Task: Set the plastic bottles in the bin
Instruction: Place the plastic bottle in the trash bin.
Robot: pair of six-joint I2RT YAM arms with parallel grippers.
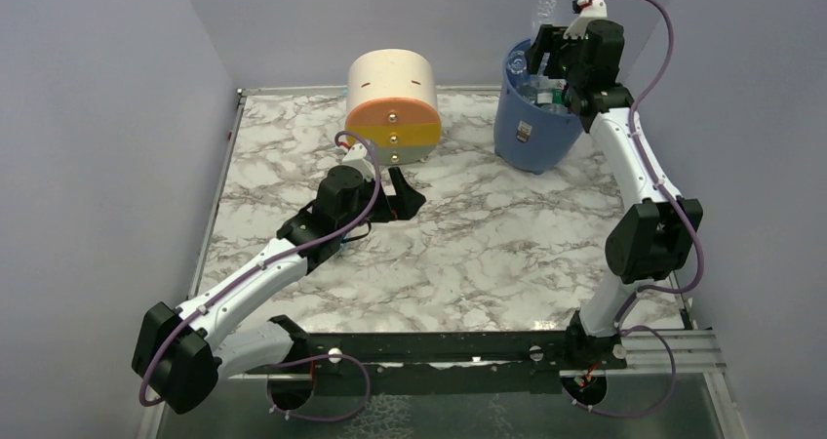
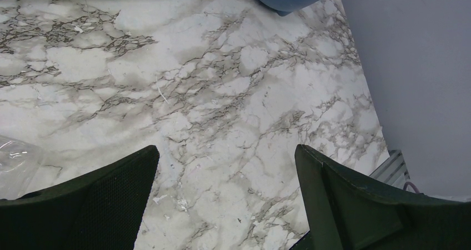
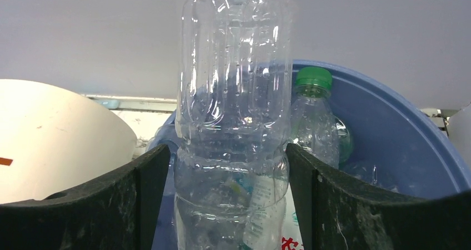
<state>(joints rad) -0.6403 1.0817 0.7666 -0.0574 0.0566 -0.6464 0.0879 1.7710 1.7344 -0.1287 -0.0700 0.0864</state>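
Over bin (image 1: 527,135) rim, right gripper (image 3: 228,150) flanks clear bottle (image 3: 233,83), grip unclear; left gripper (image 2: 226,149) spread wide above marble table (image 2: 222,66) centre.

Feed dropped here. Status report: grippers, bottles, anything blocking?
Left gripper open, empty. Right gripper over tall round blue plastic bin, clear plastic bottle upright between jaws, grip unclear. Bin holds other bottles; no obstruction seen.

Top camera overlooks table (image 1: 468,254); both close wrist cameras share the bin (image 1: 546,141).
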